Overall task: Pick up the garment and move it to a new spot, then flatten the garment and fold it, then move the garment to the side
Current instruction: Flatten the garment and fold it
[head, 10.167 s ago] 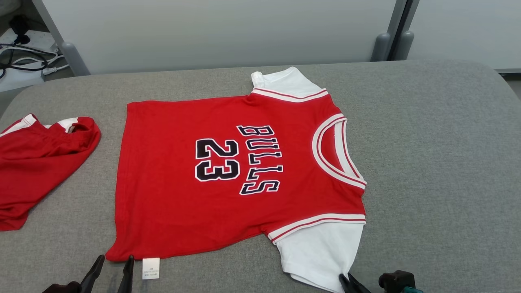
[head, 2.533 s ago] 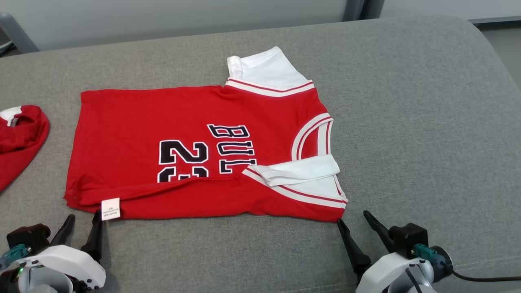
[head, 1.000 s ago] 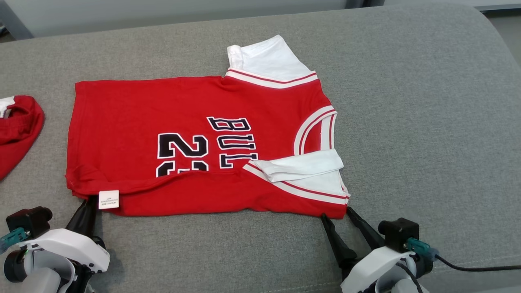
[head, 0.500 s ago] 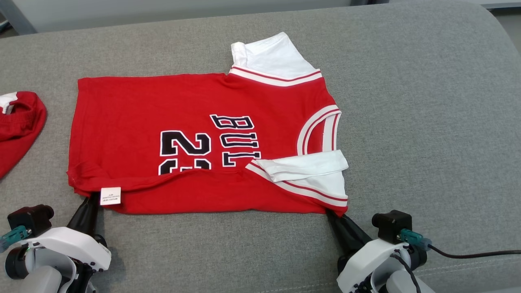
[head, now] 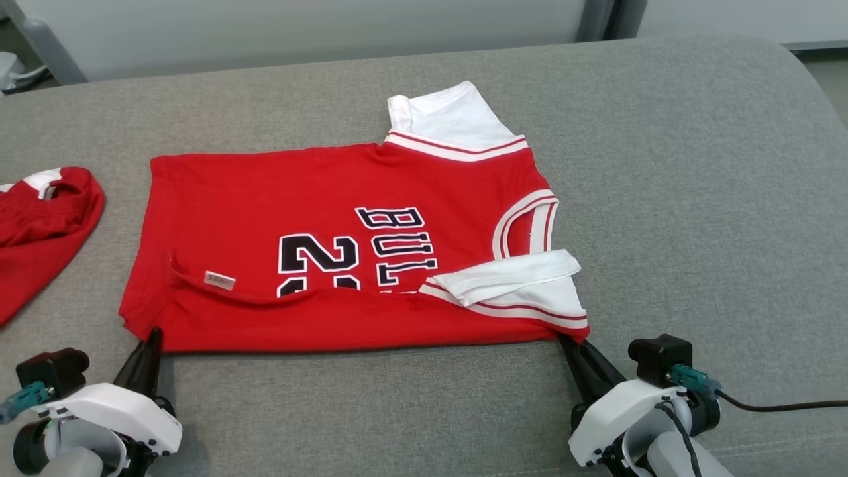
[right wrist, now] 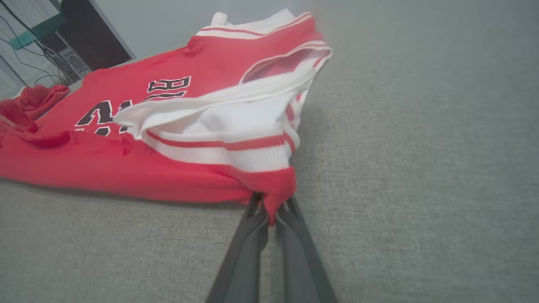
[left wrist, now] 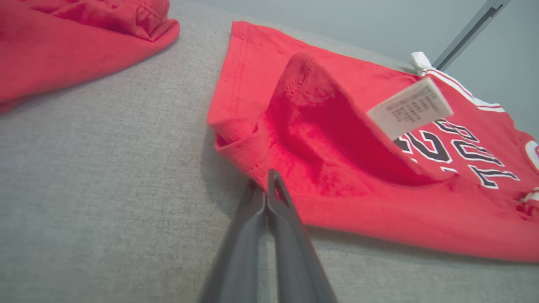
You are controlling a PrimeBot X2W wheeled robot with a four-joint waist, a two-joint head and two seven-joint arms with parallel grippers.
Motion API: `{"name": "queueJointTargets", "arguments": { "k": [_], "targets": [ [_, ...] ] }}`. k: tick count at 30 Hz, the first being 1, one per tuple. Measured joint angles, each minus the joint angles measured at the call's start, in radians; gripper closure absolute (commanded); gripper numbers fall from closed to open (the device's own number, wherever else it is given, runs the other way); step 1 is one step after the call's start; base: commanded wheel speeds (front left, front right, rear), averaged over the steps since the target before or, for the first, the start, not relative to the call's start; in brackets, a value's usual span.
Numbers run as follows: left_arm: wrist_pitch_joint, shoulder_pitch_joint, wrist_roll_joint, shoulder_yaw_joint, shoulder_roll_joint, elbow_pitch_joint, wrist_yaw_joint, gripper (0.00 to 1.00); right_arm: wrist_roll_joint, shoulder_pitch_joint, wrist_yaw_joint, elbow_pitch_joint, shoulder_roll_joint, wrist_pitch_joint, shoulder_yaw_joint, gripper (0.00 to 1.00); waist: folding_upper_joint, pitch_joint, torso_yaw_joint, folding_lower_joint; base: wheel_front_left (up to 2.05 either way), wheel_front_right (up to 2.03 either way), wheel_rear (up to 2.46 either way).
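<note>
1. The jersey (head: 344,252) lies on the grey top (head: 695,199) in the middle of the head view. It is red with a black number and letters, and its neck is toward the right of the frame.
2. Its near long side is folded up over the front and covers the lower part of the print.
3. One white sleeve (head: 457,119) sticks out at the upper edge. The other sleeve (head: 517,275) lies folded on the jersey by the neck.
4. A white label (head: 219,280) sits on the folded edge, left of the number.
5. The left gripper (head: 151,339) is at the lower left, jaws pressed together, tips touching the jersey's near left corner. I cannot tell if cloth is caught between them.
6. The right gripper (right wrist: 273,210) is at the lower right, jaws closed on the jersey's near right corner. Red cloth shows pinched between the fingers in the right wrist view.
7. A second red garment (head: 40,232) lies at the left edge of the head view, apart from the jersey.
</note>
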Motion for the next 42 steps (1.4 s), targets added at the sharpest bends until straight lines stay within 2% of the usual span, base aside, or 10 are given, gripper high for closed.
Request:
{"name": "queueJointTargets", "arguments": {
  "k": [12, 19, 42],
  "targets": [
    [0.0, 0.088, 0.036, 0.042, -0.077, -0.012, -0.004, 1.0, -0.053, 0.02, 0.0, 0.053, 0.004, 0.02, -0.093, 1.0, 0.0, -0.059, 0.059, 0.0, 0.0, 0.0, 0.0],
    [0.0, 0.139, 0.065, 0.07, -0.098, -0.014, -0.002, 1.0, -0.055, 0.078, 0.0, 0.049, 0.009, 0.041, -0.107, 1.0, 0.0, -0.085, 0.073, 0.0, 0.0, 0.0, 0.0],
    [0.0, 0.163, 0.149, 0.151, -0.137, 0.052, 0.014, 1.0, -0.114, 0.256, 0.0, -0.167, 0.012, 0.176, -0.146, 1.0, 0.0, -0.14, 0.037, -0.0001, 0.0, 0.0, 0.0]
  ]
}}
